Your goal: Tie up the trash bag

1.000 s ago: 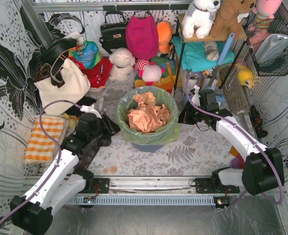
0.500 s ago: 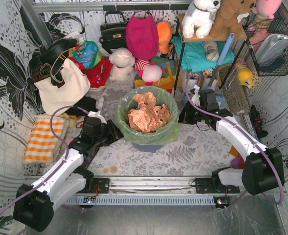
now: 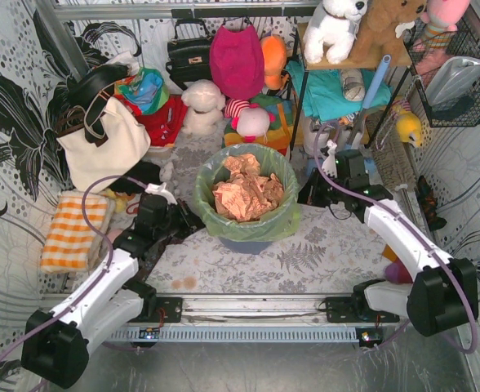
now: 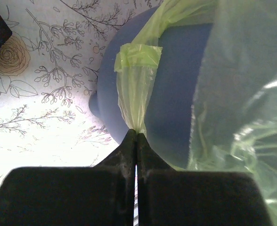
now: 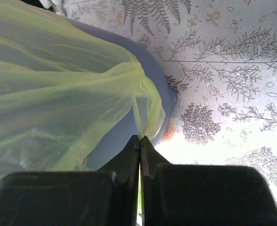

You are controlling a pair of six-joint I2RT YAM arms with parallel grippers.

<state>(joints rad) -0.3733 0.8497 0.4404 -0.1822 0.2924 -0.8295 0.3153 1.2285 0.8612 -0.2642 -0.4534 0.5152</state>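
the desk (image 3: 322, 253), under its leafy printed cloth, carries the blue-grey bin (image 3: 245, 244) in the middle. the trash bag (image 3: 248, 227) lines the bin, its lime-green rim folded over the lip, with crumpled paper (image 3: 246, 194) heaped inside. an arm stands at each side of the bin. the left gripper (image 4: 136, 137) is closed tight on a thin tail of the bag's edge that hangs down the bin's left wall. the right gripper (image 5: 139, 139) is pinched the same way on a gathered tail at the right wall.

to my eye the step is to lift these two tails off the lip and bring them together over the paper. pulling up and inward evenly, both sides at once, looks best, so the thin film is not overstretched and the bin does not tip or slide. each pinch holds only a narrow bit of plastic, which could slip out.

room is tight. a white tote bag (image 3: 105, 143) and a checked cloth (image 3: 73, 233) crowd the left, a shelf post (image 3: 303, 98) stands near the right arm, and plush toys (image 3: 203, 106) sit behind. the freest path looks to be straight up over the bin.
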